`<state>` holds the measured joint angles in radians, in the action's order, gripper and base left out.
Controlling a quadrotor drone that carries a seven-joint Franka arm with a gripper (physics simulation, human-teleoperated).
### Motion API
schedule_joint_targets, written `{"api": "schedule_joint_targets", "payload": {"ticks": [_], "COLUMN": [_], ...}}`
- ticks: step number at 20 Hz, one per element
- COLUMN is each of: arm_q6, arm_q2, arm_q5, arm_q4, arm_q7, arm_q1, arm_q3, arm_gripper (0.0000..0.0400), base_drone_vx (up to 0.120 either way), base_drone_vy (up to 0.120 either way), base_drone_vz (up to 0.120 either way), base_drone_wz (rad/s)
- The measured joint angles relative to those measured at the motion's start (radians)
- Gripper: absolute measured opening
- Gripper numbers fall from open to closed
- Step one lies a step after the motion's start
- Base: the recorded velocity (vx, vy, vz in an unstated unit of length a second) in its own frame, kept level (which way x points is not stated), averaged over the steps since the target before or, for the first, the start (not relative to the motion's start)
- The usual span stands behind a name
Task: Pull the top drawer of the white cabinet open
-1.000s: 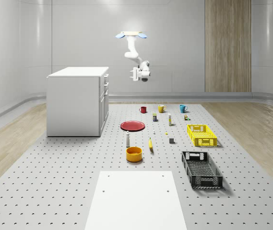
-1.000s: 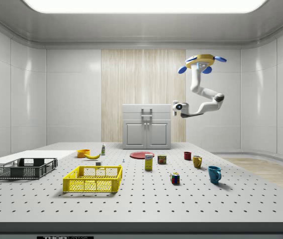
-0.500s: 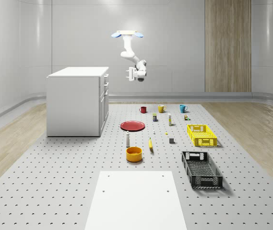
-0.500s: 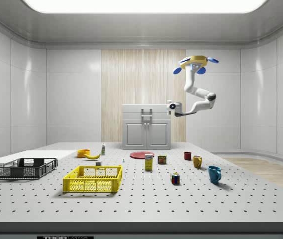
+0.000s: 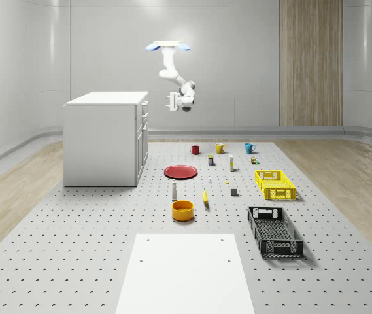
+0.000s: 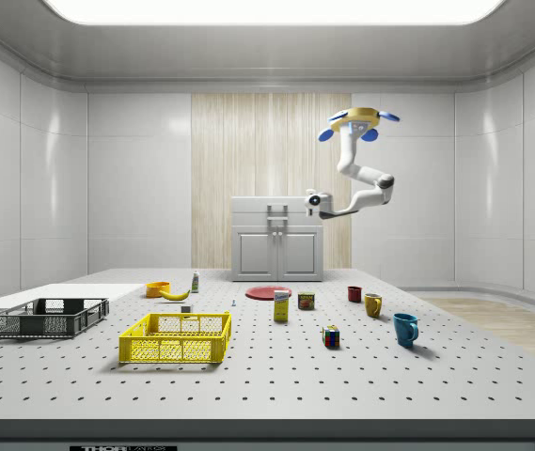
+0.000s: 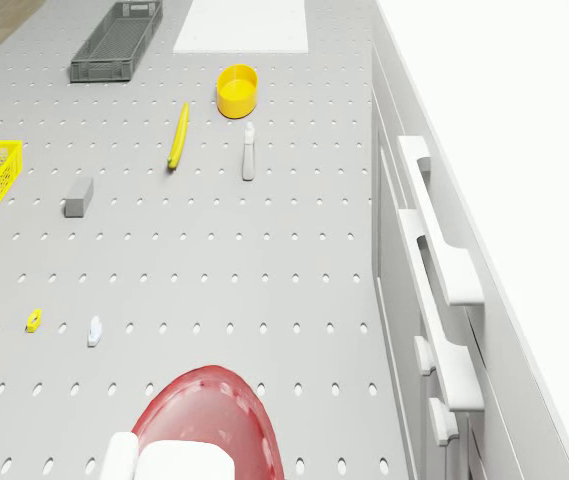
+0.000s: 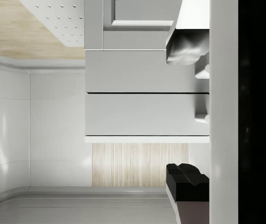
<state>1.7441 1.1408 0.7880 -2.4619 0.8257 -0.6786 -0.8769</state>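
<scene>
The white cabinet (image 5: pixel 101 140) stands at the whole-scene view's left, its drawer fronts facing right. Its top drawer (image 5: pixel 144 106) is shut; from the side its handle (image 6: pixel 277 209) sits just under the cabinet top (image 6: pixel 277 199). The drone (image 5: pixel 168 46) hovers high in the air, beside the cabinet on its drawer side. Its arm hangs down and bends toward the cabinet. The gripper (image 5: pixel 171 102) is open, level with the top drawer and a short gap away from it. In the wrist view the top drawer front (image 8: pixel 142 114) lies ahead, between the spread fingertips (image 8: pixel 185 179).
On the pegboard floor below lie a red plate (image 5: pixel 181 171), a white bottle (image 5: pixel 174 190), a banana (image 5: pixel 205 197) and an orange bowl (image 5: pixel 182 210). Three mugs (image 5: pixel 219 148) stand farther back. A yellow crate (image 5: pixel 274 184) and a black crate (image 5: pixel 274 231) sit at the right.
The drone, arm and gripper have moved steadily toward the cabinet, leftward in both the whole-scene and side views. The drawer has stayed shut.
</scene>
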Motion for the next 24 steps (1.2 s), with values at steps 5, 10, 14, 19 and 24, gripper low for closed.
{"api": "schedule_joint_targets", "payload": {"ticks": [5,10,14,19,24], "arm_q6": [0.007,0.013,0.018,0.023,0.028], "arm_q2": [0.008,0.016,0.022,0.028,0.034], "arm_q5": [-0.007,-0.014,-0.018,-0.024,-0.029], "arm_q4": [-0.001,-0.002,-0.003,-0.004,-0.004], "arm_q7": [0.006,0.011,0.015,0.020,0.024], "arm_q1": [-0.007,-0.014,-0.019,-0.024,-0.029], "arm_q3": [-0.002,-0.004,-0.005,-0.007,-0.008], "arm_gripper": [0.0311,0.0311,0.0311,0.0311,0.0311], "base_drone_vx": [0.120,0.120,0.120,0.000,0.000], "base_drone_vy": [-0.120,-0.120,-0.120,-0.016,-0.112], "base_drone_vz": [0.000,0.000,0.000,0.000,0.000], "base_drone_wz": [0.000,0.000,0.000,0.000,0.000]}}
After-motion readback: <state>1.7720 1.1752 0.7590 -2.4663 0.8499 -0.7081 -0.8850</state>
